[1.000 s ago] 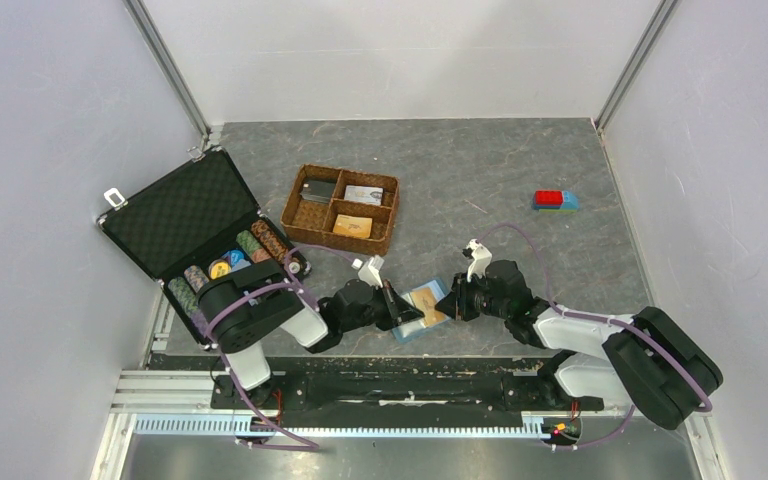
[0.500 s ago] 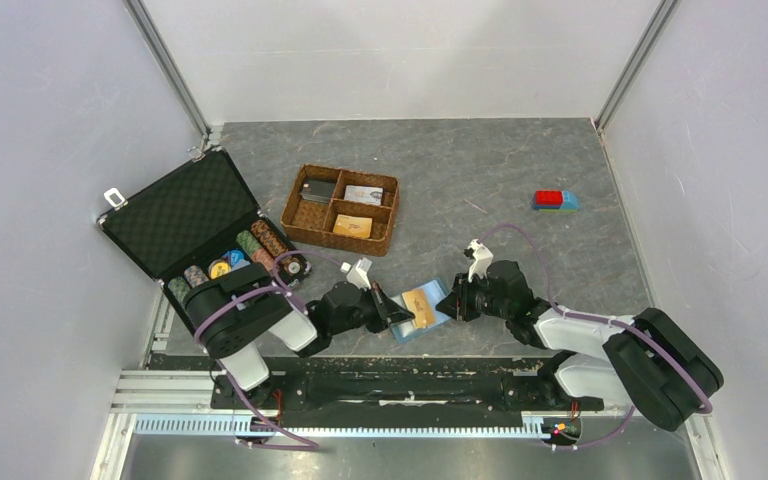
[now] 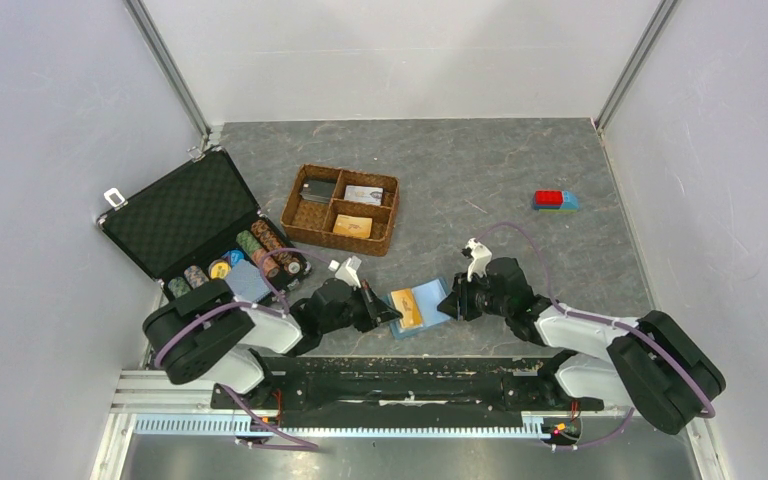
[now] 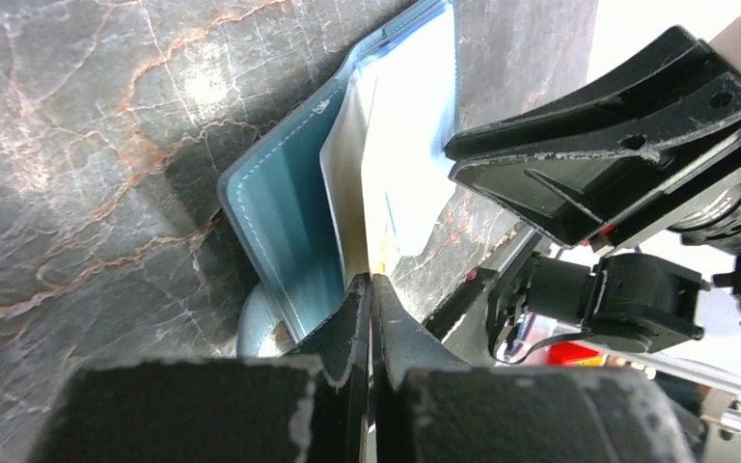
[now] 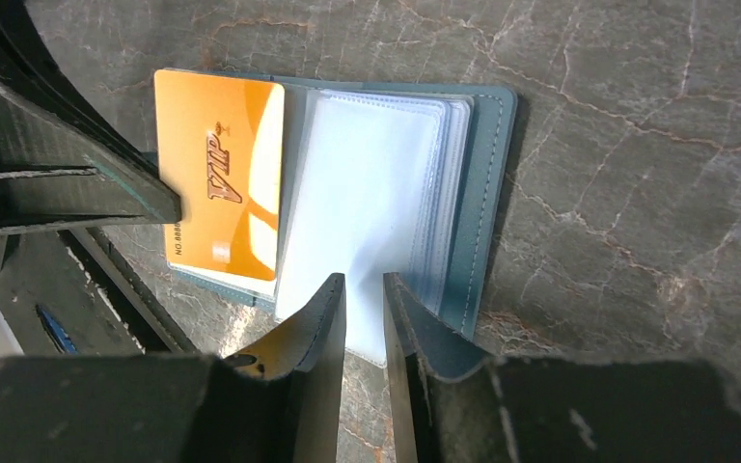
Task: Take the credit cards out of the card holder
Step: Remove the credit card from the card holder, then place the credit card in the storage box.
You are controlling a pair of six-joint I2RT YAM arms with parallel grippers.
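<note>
Left gripper point(image 4: 371, 285): clenched on the left edge of the orange card point(image 5: 217, 174). The card is seen lying over the holder's point(image 5: 490, 193) left page, its left edge overhanging the cover. Right gripper point(image 5: 362, 304): part open over the clear sleeves point(image 5: 367, 193) of the holder's right half, so the holder is not clamped in place. The holder lies open between the two grippers.

Risk, as judged: only a thin edge is held, so the card may be lost if pulled askew. The slick sleeves may slide under the part-open right fingers, and the holder would then be dragged along.

Against half a second ago: the card is shifted toward the holder's left edge, and the left arm is drawn back leftward.
</note>
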